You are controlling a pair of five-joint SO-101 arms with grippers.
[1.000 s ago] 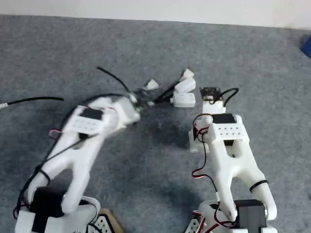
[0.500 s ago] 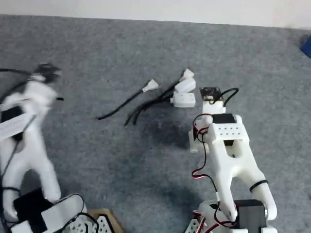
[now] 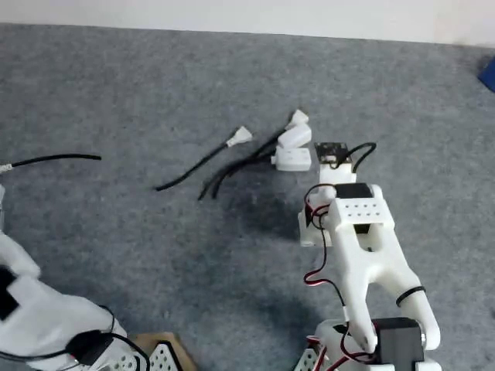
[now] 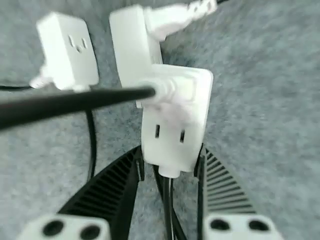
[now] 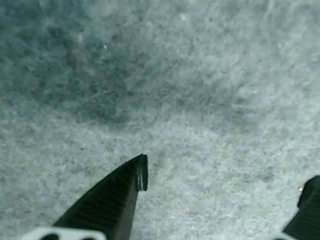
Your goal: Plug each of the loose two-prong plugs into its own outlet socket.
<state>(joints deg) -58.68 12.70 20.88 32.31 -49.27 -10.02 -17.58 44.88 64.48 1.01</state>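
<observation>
The left gripper's (image 4: 170,164) jaws clamp the sides of a socket (image 4: 172,135), which carries a plug (image 4: 177,87) with a black cord (image 4: 70,102) at its far end. Just beyond, a second socket (image 4: 131,47) touches it, and a third socket (image 4: 67,50) lies beside that. A plug (image 3: 240,137) sits in the second socket. The right gripper's (image 5: 220,182) jaws stand apart over carpet (image 5: 175,75).
</observation>
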